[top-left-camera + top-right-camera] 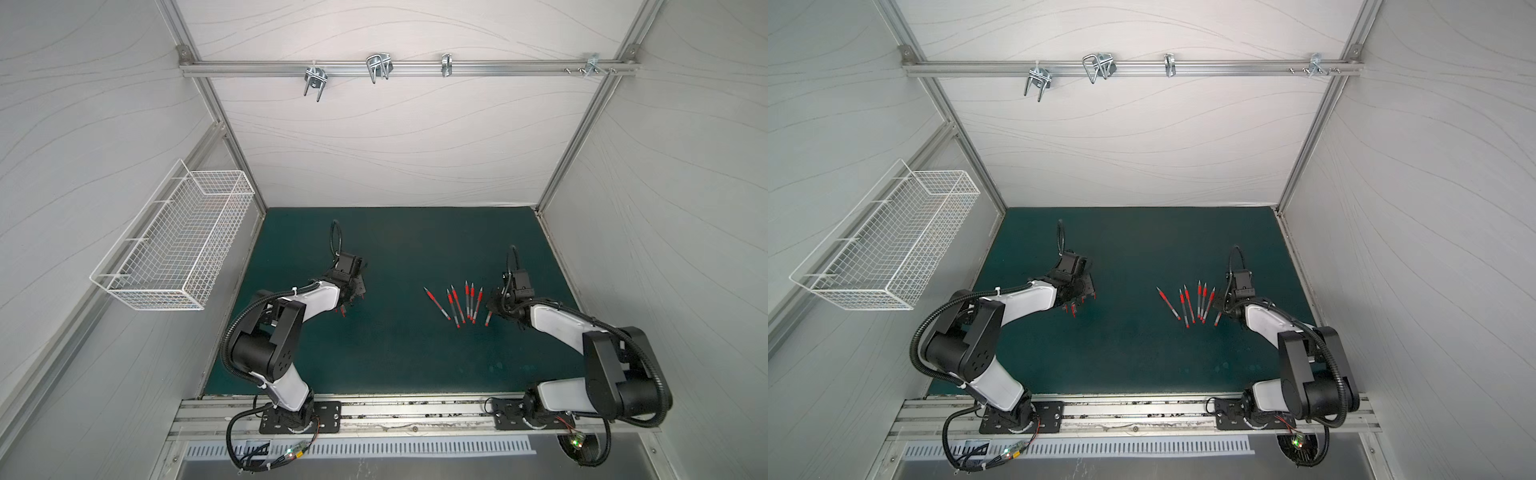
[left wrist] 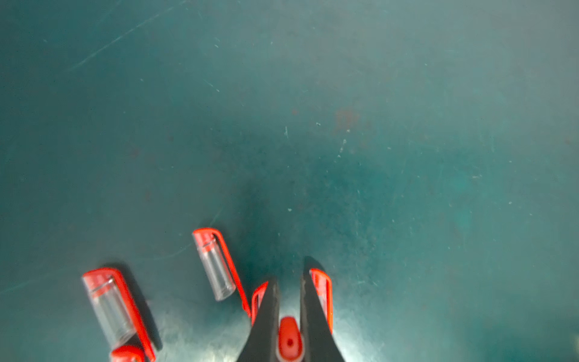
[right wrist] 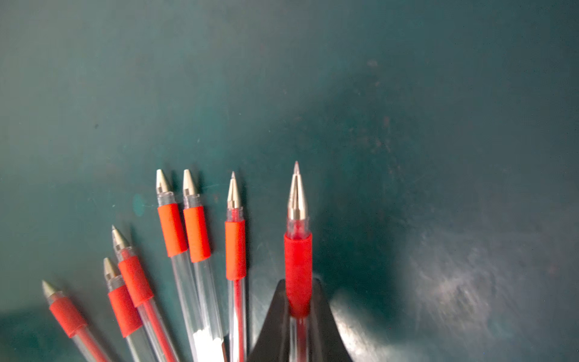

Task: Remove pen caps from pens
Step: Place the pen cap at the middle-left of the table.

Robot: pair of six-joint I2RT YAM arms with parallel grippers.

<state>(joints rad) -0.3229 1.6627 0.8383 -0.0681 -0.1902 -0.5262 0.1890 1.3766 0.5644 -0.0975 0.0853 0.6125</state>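
R gripper [image 3: 299,301] was clamped on slim clear-barrel pen w/ red rubber grip band [image 3: 298,269], cap already off; six more uncapped pens [image 3: 195,233] fanned beside it on green mat [image 3: 407,94]. L gripper [image 2: 289,282] pinched short red clip cap [image 2: 289,340], other caps [image 2: 216,266] lying nearby. Light, slick plastic imo; grab pens by rubber band.

7 uncapped pens [image 3: 197,238] fanned on mat, tips bare; red-clip caps [image 2: 216,266] grouped well apart.

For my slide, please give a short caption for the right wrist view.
Right gripper shut on one uncapped pen, beside six uncapped pens fanned on the green mat.
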